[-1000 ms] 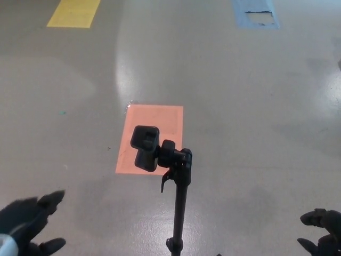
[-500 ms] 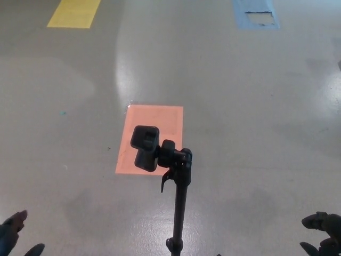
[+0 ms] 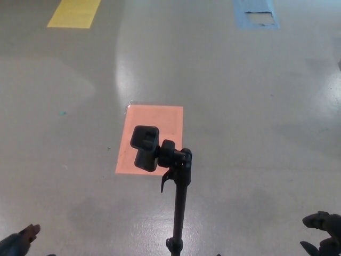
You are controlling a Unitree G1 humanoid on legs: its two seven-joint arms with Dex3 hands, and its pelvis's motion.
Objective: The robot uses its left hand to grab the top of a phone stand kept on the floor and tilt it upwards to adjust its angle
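Observation:
A black phone stand stands on the floor in the middle of the head view. Its clamp head [image 3: 145,148] sits on a ball joint at the top of a thin pole [image 3: 180,213] and leans to the left. Only a small part of my left hand [image 3: 20,242] shows in the bottom left corner, far from the clamp and well below it. My right hand [image 3: 324,234] is at the bottom right corner, open, holding nothing, well away from the pole.
The grey glossy floor carries an orange rectangle [image 3: 160,120] just behind the stand, a yellow rectangle [image 3: 73,13] at the far left and a blue one [image 3: 256,14] at the far right.
My left hand has dropped from the lower left of the picture almost out of view at the corner. The stand and the right hand have hardly moved.

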